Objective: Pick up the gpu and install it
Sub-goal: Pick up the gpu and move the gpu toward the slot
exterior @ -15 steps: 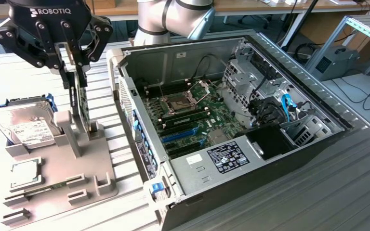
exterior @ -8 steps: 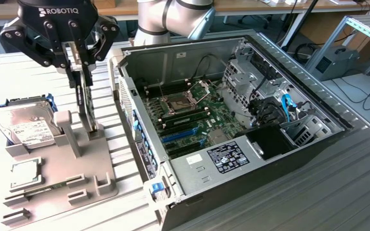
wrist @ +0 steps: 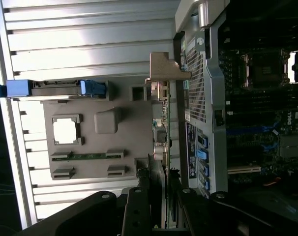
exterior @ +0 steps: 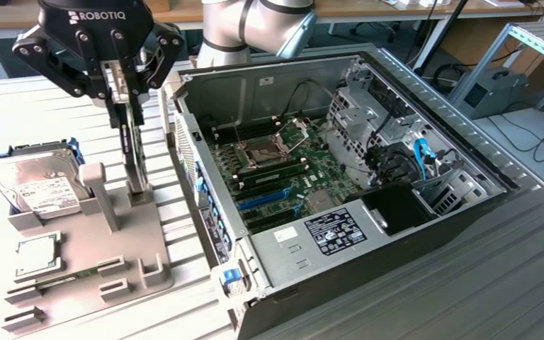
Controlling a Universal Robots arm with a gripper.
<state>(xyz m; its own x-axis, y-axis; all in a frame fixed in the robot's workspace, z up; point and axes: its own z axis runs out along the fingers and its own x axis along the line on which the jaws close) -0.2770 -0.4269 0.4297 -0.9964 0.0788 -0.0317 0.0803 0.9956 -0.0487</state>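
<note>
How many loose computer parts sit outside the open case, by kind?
Silver hard drive with white label: 1
Small square silver chip: 1
Thin green memory stick: 1
Thin black gpu expansion card, upright: 1
Total: 4

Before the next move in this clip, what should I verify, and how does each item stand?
1. Gripper closed on the gpu: ok, the fingers clamp its upper end.
2. Gpu upright: ok, it stands near vertical.
3. Gpu clear of the gray fixture: cannot tell; its lower end is at the fixture's holder.
4. Computer case open, with the motherboard exposed: ok.
5. Blue expansion slots free: ok, no card is seated in them.
6. Hard drive out of the way: ok, it sits in its cradle, toward the exterior view's left of the gpu.
</note>
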